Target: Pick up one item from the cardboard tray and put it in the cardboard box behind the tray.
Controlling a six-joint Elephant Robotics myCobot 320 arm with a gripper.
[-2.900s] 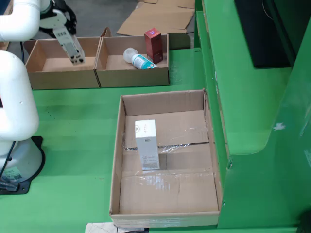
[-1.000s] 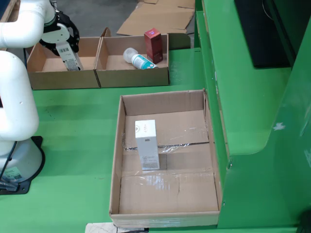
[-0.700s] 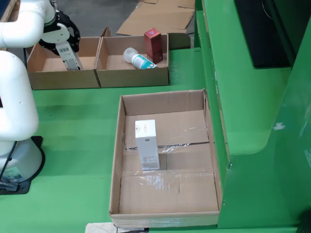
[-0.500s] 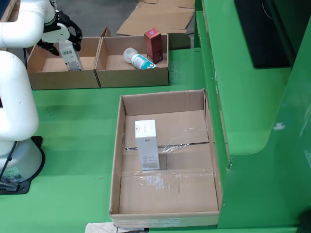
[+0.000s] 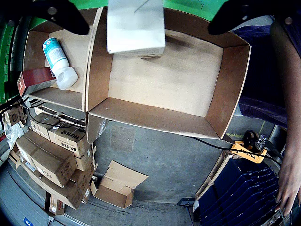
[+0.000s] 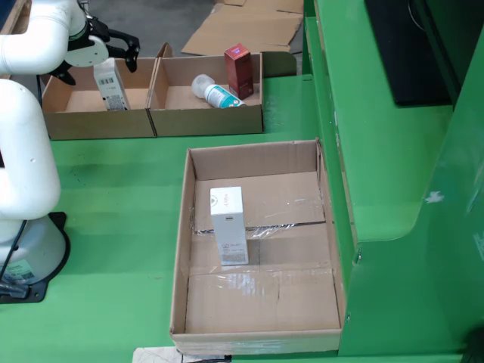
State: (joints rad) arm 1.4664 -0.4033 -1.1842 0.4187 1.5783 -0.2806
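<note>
Releasing: black two-fingered gripper [image 6: 94,53] now spread wide over the open brown cardboard box at far left [image 6: 57,121] of the fixed view; half a second ago clamped on the tall white barcoded carton [image 6: 110,85]. Carton now free, upright inside that box, fingers well clear either side in the wrist view. Placement judged done. Neighbouring brown cardboard box [image 6: 208,119]: white bottle with teal label [image 6: 213,92], dark red carton [image 6: 239,70]. Shallow cardboard tray in foreground [image 6: 181,249]: one white rectangular carton [image 6: 229,224] remaining, unmoved.
</note>
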